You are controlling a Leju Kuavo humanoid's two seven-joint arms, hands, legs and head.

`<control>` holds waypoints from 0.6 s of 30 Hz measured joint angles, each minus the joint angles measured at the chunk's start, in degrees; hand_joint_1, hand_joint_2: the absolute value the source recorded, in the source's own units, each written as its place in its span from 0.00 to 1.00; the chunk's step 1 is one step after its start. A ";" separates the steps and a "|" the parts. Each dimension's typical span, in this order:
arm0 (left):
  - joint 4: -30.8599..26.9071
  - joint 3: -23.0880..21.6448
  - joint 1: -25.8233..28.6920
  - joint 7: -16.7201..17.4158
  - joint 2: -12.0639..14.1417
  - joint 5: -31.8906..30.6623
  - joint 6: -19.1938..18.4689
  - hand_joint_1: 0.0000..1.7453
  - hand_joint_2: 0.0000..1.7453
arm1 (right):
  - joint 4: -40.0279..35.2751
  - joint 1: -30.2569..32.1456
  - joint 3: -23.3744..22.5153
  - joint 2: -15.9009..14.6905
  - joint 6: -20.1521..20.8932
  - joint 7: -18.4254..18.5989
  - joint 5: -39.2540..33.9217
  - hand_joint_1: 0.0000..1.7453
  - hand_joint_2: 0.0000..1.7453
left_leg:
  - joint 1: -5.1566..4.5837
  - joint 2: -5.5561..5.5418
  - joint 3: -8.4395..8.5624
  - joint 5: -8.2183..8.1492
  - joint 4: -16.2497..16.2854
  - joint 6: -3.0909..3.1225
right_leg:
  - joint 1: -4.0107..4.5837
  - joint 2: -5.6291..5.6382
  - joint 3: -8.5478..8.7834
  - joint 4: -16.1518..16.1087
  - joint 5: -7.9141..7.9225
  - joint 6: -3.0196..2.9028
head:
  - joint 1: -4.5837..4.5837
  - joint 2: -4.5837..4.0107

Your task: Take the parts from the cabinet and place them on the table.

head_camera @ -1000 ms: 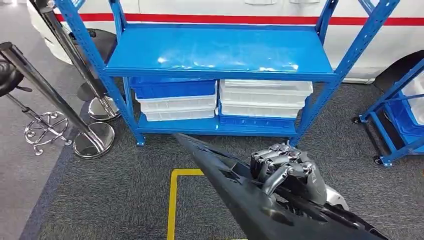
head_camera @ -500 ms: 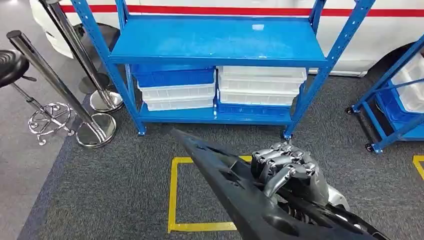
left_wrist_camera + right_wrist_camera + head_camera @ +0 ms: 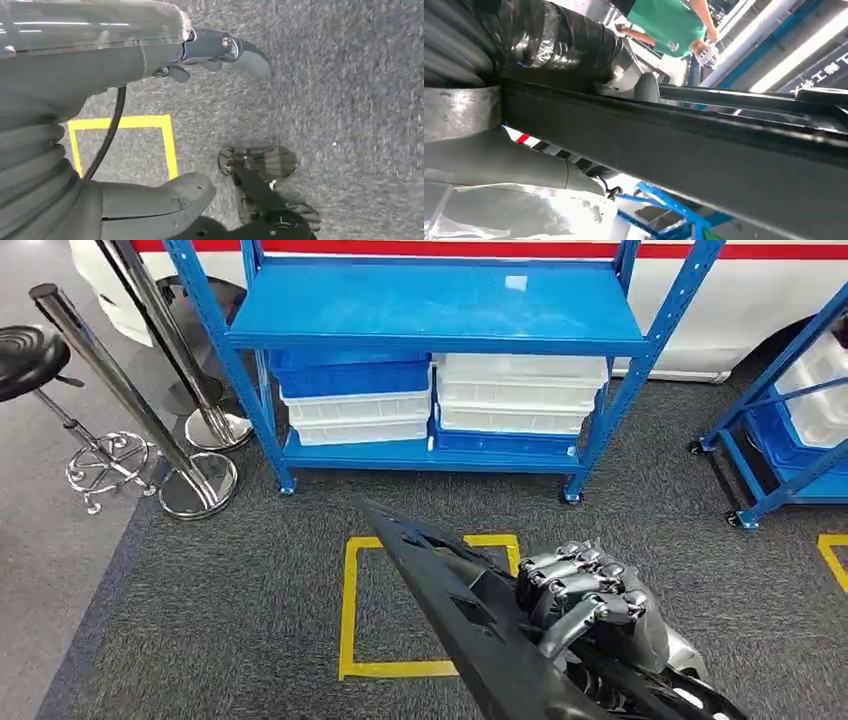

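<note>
Right robot hand is clamped around the long black part at 5 o'clock, over the carpet. Left robot hand looks empty, fingers apart, though it's blurry.

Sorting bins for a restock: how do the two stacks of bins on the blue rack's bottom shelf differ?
The left stack has a blue bin on top and white bins below; the right stack has white bins on top and a blue one at the bottom. The right stack looks wider. Both sit side by side on the blue rack.
</note>
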 joint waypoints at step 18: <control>0.00 0.11 -0.21 0.24 0.09 -0.96 1.73 0.00 1.00 | 0.02 2.47 -0.44 -0.44 -0.02 0.35 3.04 1.00 1.00 | -0.73 0.97 -3.90 1.76 1.33 0.47 | 0.14 0.79 3.67 -2.04 -1.71 -1.92 | 0.00 0.00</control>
